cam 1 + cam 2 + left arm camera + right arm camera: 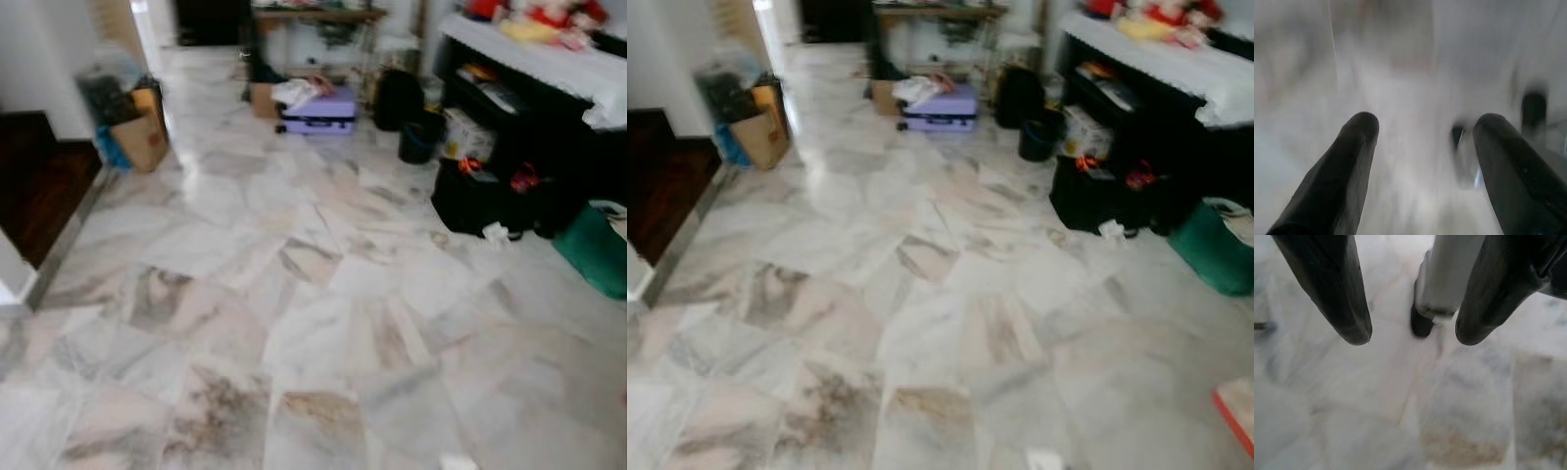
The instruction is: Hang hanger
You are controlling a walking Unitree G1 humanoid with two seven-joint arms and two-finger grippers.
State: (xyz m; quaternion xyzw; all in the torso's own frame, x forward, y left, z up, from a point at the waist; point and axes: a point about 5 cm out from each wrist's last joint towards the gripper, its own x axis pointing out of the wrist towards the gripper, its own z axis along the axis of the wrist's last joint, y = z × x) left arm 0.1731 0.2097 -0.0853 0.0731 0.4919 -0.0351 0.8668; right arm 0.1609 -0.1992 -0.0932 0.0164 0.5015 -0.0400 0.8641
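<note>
I am crossing a marble floor (323,294) with both end effectors empty.

My left end effector (1422,129) and right end effector (1413,335) are hanging spread above the tiles, gripping nothing. I am seeing no hanger, so the whole task remains. Far ahead, a cardboard box (140,137) is holding blurred items.

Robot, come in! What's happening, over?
Left claw open, empty. Right claw open, empty. No hanger in sight. Marble floor ahead, purple suitcase far off.
</note>
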